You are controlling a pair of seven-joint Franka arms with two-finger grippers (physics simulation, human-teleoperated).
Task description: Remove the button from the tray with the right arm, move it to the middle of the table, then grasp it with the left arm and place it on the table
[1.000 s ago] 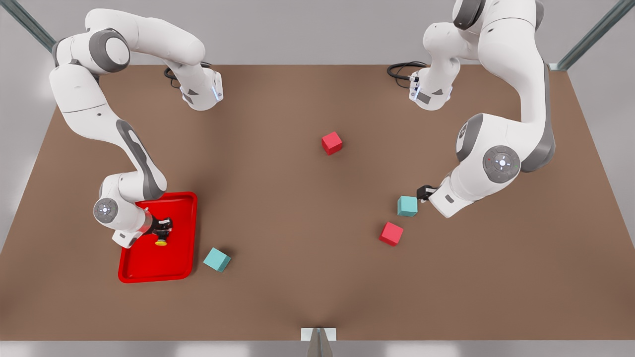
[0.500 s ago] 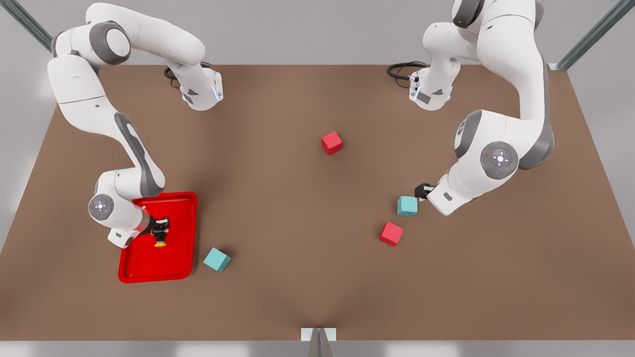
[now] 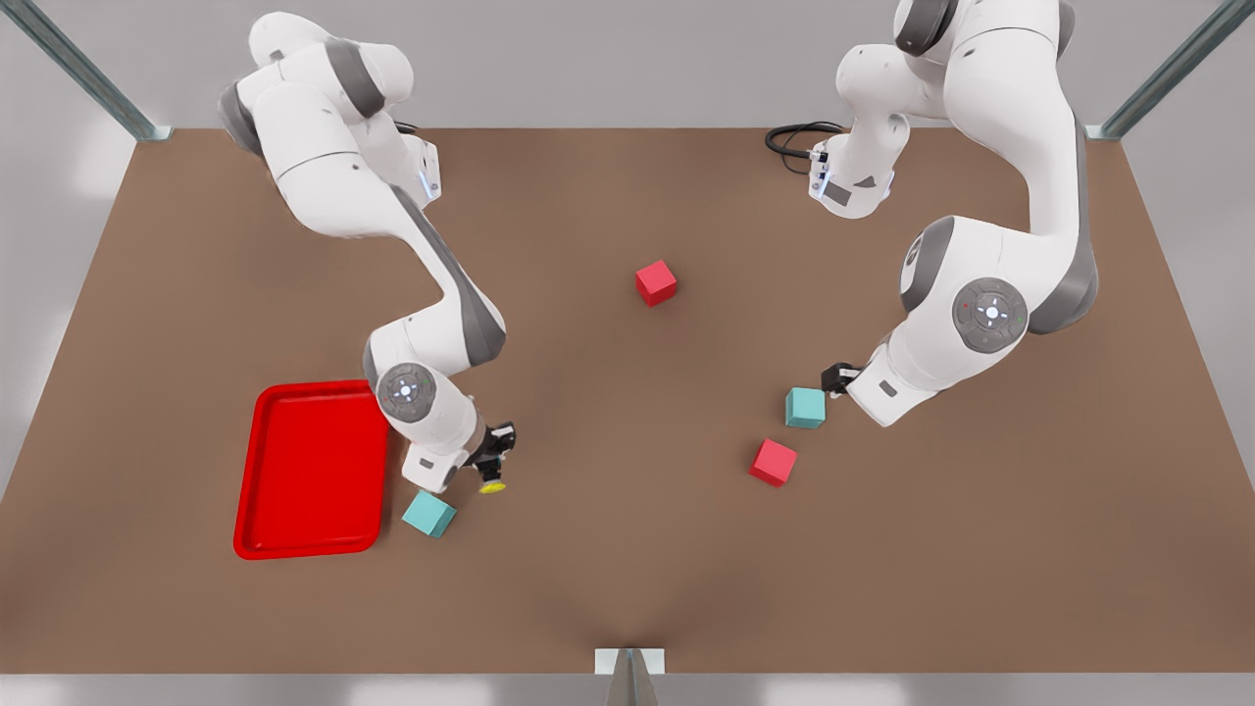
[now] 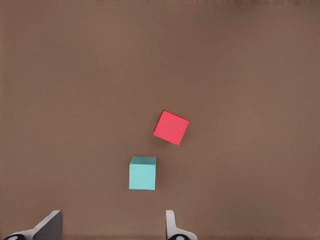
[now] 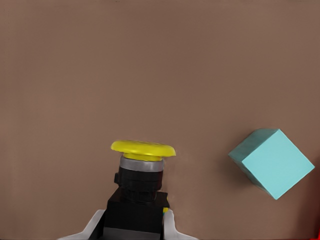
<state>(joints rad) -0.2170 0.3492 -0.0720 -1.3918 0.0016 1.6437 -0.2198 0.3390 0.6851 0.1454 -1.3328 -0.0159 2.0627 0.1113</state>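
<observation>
White arms (image 3: pixel 333 186), grey joints, black fingers (image 3: pixel 498 443)

The white jointed right arm (image 3: pixel 431 294) reaches low over the table, its black two-finger right gripper (image 3: pixel 493 463) clamped — fingers pinching something. The matching white left arm (image 3: pixel 990 294) hangs bent, its black left gripper (image 4: pixel 112 227) spread wide — holding nothing.

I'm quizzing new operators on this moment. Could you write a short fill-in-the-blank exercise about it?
1. The right pincer is shut on the ____.
2. The red tray holds ____.
3. The left pincer, open, hovers beside a ____ cube.

Missing words: button; nothing; teal
</observation>
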